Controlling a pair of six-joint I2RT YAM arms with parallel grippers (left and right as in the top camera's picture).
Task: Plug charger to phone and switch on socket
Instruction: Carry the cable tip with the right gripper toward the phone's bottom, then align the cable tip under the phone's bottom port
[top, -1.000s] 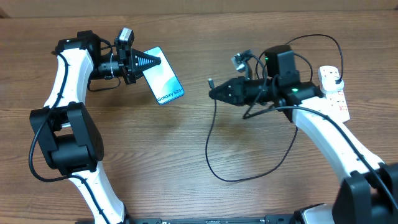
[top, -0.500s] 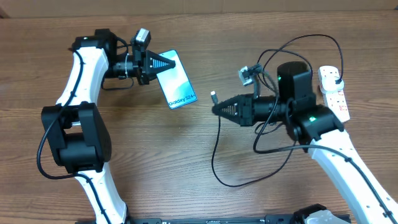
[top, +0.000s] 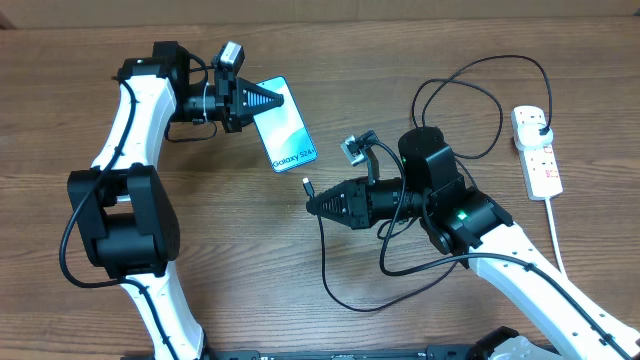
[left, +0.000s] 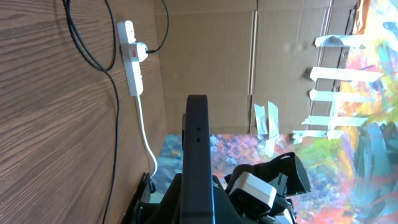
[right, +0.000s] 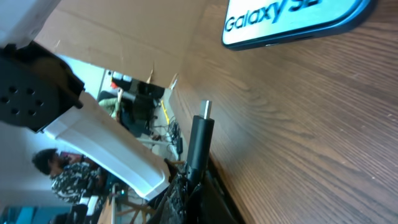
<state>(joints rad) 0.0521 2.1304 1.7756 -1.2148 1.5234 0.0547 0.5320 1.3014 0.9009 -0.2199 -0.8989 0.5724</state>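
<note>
Phone (top: 287, 130) and charger (top: 330, 270) held close, not joined, over a wooden worktop (top: 220, 250).

The phone's upper end is covered by the left gripper (top: 272, 98), whose jaws are clamped on it. Its charging port shows in no view, and the right wrist view cuts it to a corner with part of the "Galaxy" lettering. Whether it touches the worktop cannot be told. The left arm rises along the left side and bends right, its wrist level. The right arm reaches in from the near right corner, pointing left. The right gripper (top: 315, 204) has its jaws closed on the cable just behind the connector tip (top: 308, 186), which points toward the phone's lower end, near it but apart. The cable loops back to the socket (top: 537, 150) at the right edge, where its white plug sits; the red switches are too small to read.
</note>
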